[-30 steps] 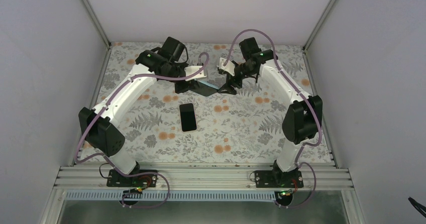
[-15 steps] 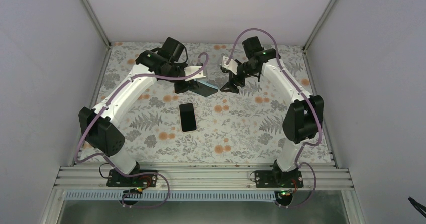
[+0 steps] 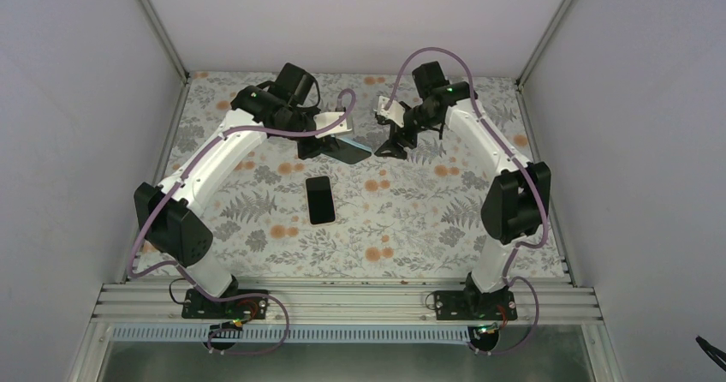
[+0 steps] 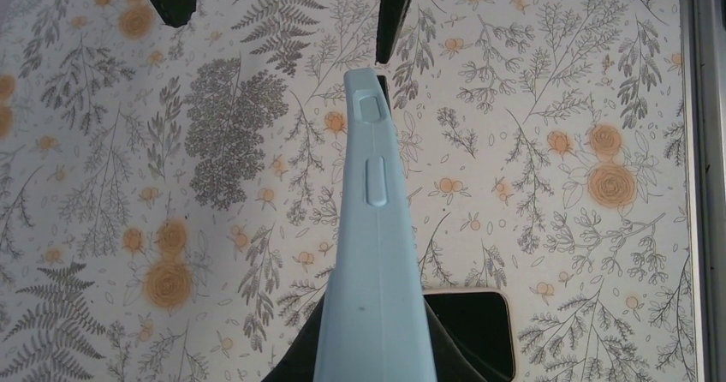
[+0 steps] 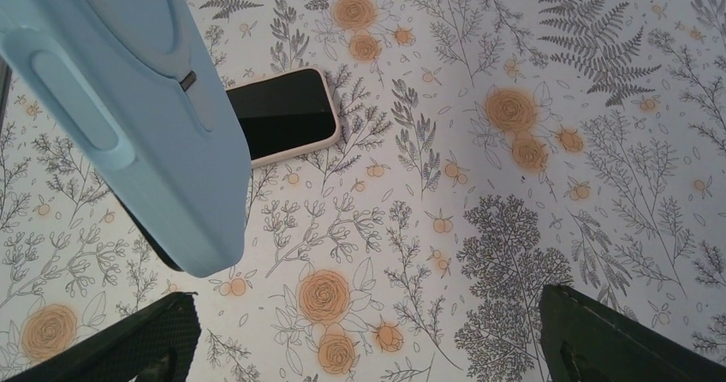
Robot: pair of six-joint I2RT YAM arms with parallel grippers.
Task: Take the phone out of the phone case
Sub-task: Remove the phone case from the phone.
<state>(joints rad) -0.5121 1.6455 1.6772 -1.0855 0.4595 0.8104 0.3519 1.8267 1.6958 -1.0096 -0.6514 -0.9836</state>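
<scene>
The light blue phone case [image 3: 354,152] hangs above the table at the back, with my left gripper [image 3: 318,146] shut on its near end. In the left wrist view the case [image 4: 372,253] runs edge-on away from the camera, its side buttons showing. The black phone [image 3: 321,199] lies flat on the flowered table, apart from the case; its corner [image 4: 473,331] shows below the case. My right gripper [image 3: 392,145] stands open just right of the case's free end, holding nothing. In the right wrist view the case [image 5: 145,99] is at upper left, outside the fingers [image 5: 154,339], with the phone [image 5: 282,116] behind it.
The table is covered by a flower-and-fern patterned cloth [image 3: 402,219]. White walls close in the back and both sides. A metal rail [image 3: 342,301] with the arm bases runs along the near edge.
My right gripper has drawn back a little to the right, away from the case's free end. The left gripper with the case and the phone on the table stay put.
</scene>
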